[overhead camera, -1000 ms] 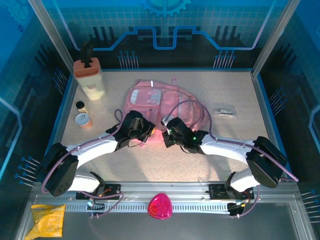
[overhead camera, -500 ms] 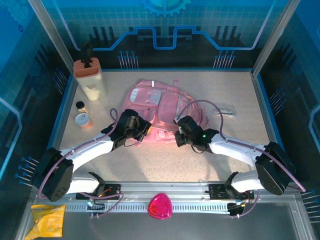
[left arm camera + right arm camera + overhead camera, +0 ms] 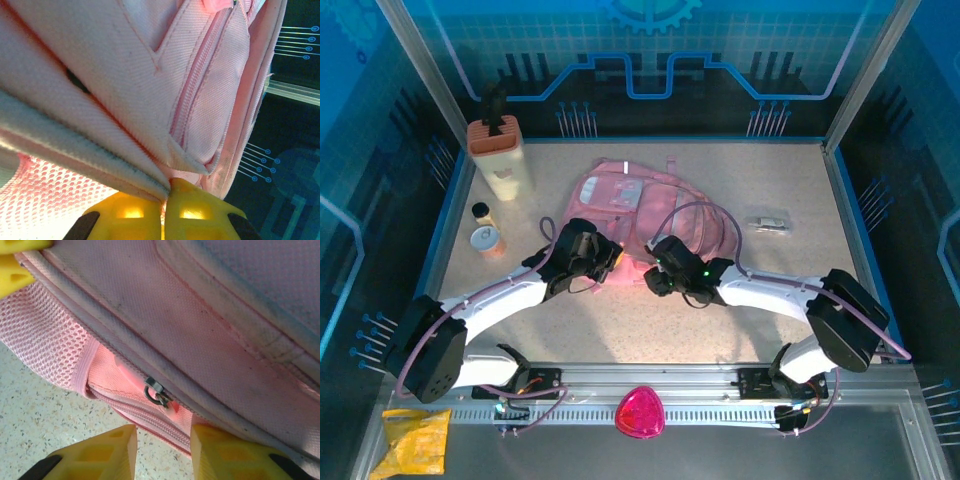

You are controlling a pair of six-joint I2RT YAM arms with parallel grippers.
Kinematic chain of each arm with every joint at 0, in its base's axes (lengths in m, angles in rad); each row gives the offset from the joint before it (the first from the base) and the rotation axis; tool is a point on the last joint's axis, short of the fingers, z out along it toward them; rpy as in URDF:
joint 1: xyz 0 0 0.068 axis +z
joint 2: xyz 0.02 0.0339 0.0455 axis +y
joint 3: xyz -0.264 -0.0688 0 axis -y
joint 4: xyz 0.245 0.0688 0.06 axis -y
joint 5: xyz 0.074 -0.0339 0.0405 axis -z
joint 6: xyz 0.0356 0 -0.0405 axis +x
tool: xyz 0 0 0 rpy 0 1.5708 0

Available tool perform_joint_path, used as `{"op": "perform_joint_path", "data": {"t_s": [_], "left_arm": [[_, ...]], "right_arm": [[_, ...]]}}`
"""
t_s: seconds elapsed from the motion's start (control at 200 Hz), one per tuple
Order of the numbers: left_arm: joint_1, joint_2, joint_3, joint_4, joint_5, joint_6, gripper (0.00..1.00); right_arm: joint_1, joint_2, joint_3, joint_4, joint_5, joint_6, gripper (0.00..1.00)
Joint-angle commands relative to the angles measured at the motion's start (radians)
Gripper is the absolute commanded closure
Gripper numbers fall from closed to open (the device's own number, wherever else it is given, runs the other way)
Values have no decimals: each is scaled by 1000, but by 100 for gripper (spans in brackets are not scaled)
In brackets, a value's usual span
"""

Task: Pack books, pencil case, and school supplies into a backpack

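Backpack (image 3: 642, 200) lies flat at the centre of the top view, with both arms at its near edge. Left gripper (image 3: 165, 202) is clenched on a fabric seam there; right gripper (image 3: 164, 450) stands released, fingers apart either side of the zip pull (image 3: 156, 391). Small pale school supplies (image 3: 767, 222) sit loose right of centre, so packing looks unfinished; what is already inside, I cannot tell

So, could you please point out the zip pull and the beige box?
zip pull (image 3: 157, 391): right wrist view, on its dark metal ring.
beige box (image 3: 506, 170): top external view, on its pale body.
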Motion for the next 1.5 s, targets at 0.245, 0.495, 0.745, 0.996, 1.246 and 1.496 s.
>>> {"op": "perform_joint_path", "data": {"t_s": [0.245,0.495,0.745,0.996,1.246,1.496], "left_arm": [[-7,-1,36,30,35,35,100],[-12,12,37,36,36,35,100],[-13,15,38,24,28,49,100],[19,-7,20,1,19,75,100],[66,-34,20,-36,35,108,100],[69,-20,29,-30,48,113,100]], "right_arm": [[2,65,94,152,67,-31,67],[2,92,103,241,37,-49,71],[-20,84,86,227,24,-87,93],[-21,-15,48,30,184,-21,100],[-150,-125,-108,-113,180,98,100],[-195,-101,-71,-56,65,-28,100]]}}
